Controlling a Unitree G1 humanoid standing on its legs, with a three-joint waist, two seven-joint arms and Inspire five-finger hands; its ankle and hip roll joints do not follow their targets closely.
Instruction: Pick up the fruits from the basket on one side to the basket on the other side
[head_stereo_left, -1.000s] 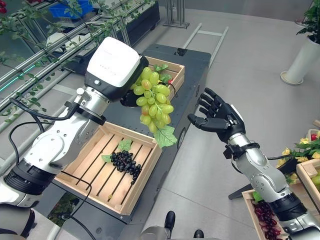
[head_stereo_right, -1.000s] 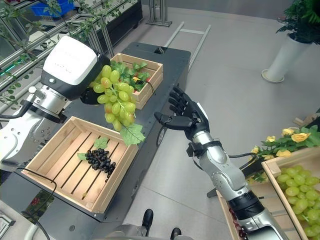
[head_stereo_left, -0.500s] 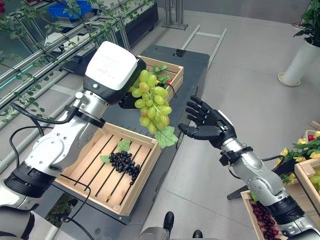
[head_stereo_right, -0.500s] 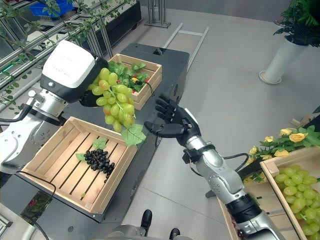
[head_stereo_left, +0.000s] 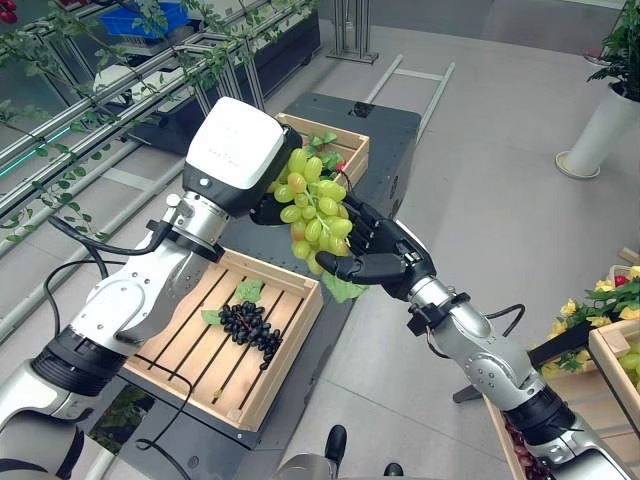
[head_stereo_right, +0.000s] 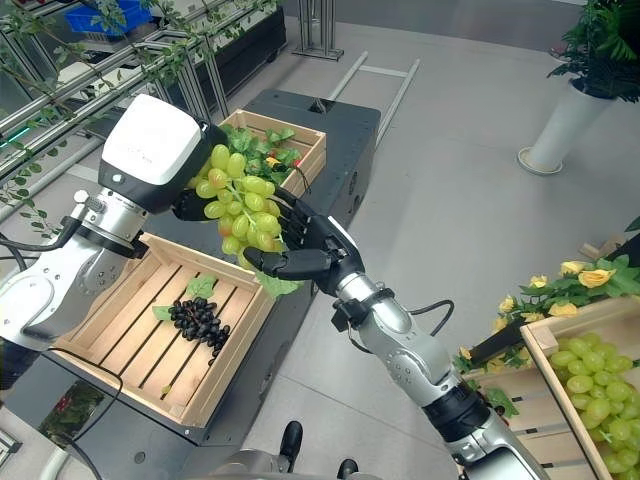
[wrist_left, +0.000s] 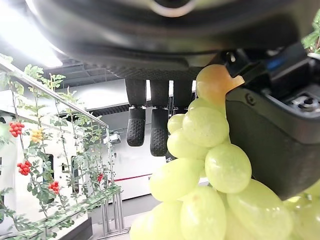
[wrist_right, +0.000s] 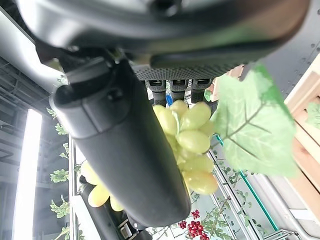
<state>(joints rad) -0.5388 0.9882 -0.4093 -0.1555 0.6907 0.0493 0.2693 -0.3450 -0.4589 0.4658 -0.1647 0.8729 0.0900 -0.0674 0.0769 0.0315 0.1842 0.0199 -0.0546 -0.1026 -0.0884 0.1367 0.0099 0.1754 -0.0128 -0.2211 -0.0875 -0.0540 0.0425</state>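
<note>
A bunch of green grapes (head_stereo_left: 318, 205) with a leaf at its tip hangs in the air above the near wooden crate (head_stereo_left: 283, 355). My left hand (head_stereo_left: 268, 208) is shut on the top of the bunch (wrist_left: 215, 170). My right hand (head_stereo_left: 385, 262) is open against the lower right side of the bunch, its fingers (head_stereo_right: 300, 225) spread behind the grapes and its thumb under them. Past the right thumb (wrist_right: 125, 150) the grapes (wrist_right: 187, 140) and the leaf (wrist_right: 250, 125) lie close to the palm. A bunch of black grapes (head_stereo_left: 250, 325) lies in the near crate.
Both crates stand on a black cart (head_stereo_left: 395, 125); the far crate (head_stereo_right: 305, 135) holds leaves and fruit. At the lower right, other crates hold green grapes (head_stereo_right: 600, 385) and red grapes (head_stereo_left: 525, 440). A white planter (head_stereo_left: 600, 125) stands on the grey floor beyond.
My right hand has swung left from open air until it cups the hanging bunch. My left hand with the grapes has shifted slightly right.
</note>
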